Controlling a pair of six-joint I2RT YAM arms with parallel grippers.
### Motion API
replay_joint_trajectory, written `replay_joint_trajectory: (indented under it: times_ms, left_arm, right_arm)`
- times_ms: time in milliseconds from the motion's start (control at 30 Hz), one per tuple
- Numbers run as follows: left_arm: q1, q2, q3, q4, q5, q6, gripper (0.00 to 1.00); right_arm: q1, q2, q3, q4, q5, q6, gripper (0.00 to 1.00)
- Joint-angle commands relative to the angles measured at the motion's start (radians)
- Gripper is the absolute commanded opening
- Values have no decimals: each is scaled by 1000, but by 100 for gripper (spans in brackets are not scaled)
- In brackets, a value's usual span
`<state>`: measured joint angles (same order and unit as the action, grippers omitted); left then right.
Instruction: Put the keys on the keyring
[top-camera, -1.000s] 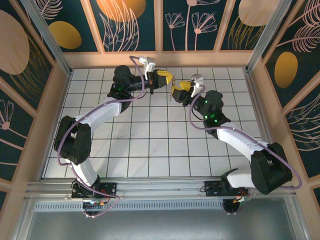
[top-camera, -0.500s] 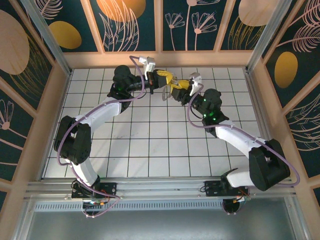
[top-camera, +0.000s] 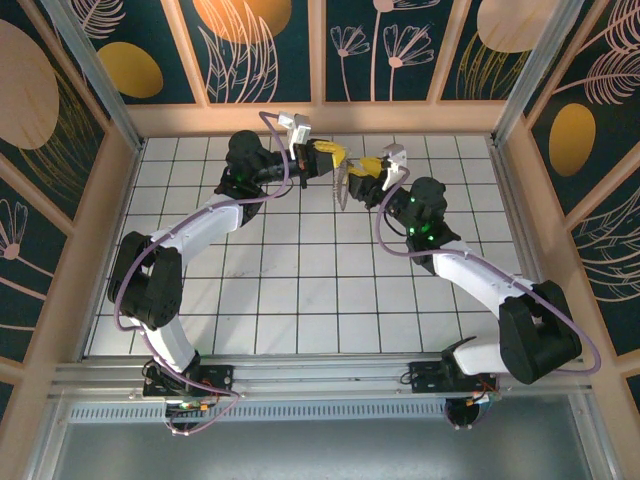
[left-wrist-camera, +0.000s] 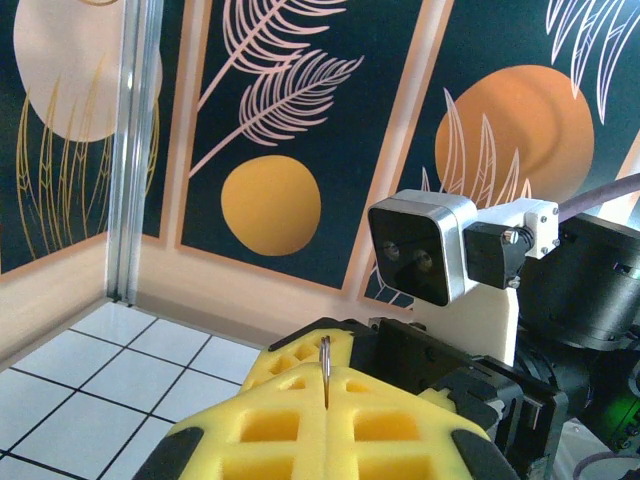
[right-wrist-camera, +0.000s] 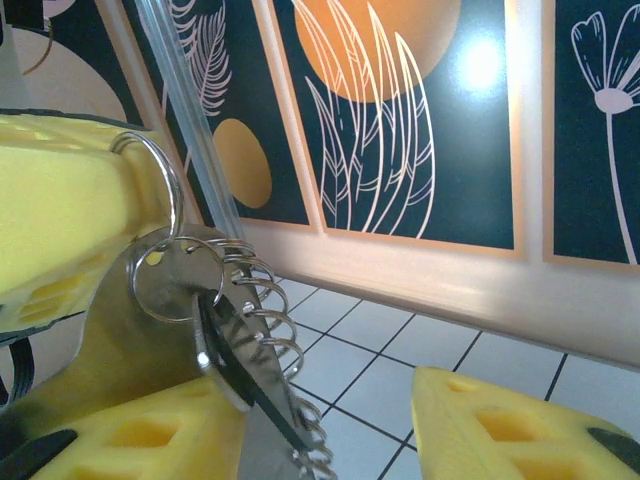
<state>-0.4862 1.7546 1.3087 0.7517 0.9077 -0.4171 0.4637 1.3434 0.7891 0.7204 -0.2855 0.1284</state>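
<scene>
ok so the keyring (right-wrist-camera: 262, 305) is a thin pale wire loop; part of it is wound into a springy coil, which gives it a jagged edge; it's off the floor (top-camera: 300, 280), hanging between the two claws at about 12 o'clock of the tiles in the top view. From the right wrist cam it runs from 10 o'clock down to 6 o'clock.

Count: one keyring; one small round ring (right-wrist-camera: 140, 295) hooked on it; one dark key (right-wrist-camera: 245, 375), slim and flat, dangling from that small ring toward 6 o'clock; behind it there's a wide silver key (right-wrist-camera: 130, 350), though it's so close and blurry I can't swear it's a key; so two keys at most.

Left gripper (top-camera: 340, 160): yellow pads squeezed tight together, with a thin sliver of metal poking up out of the seam in its own cam; from the other wrist that looks like the keyring wire curling out of the pad at 10 o'clock.

Right gripper (top-camera: 355, 172): fingers spread apart, pinching nothing; the keys hang just by its 7 o'clock finger; the 5 o'clock one touches nothing.
</scene>
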Motion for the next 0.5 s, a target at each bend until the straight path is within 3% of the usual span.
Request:
replay_joint_trajectory:
  times_ms: [0, 233, 467]
  left_arm:
    - [1, -35, 18, 25, 15, -5, 0]
    - [1, -35, 15, 21, 16, -2, 0]
    - [1, -35, 18, 23, 19, -2, 0]
  right_arm:
    - [-4, -11, 6, 56, -1, -3, 48]
    - [-4, 17, 44, 46, -10, -12, 45]
    - [-4, 16, 52, 47, -65, -30, 35]
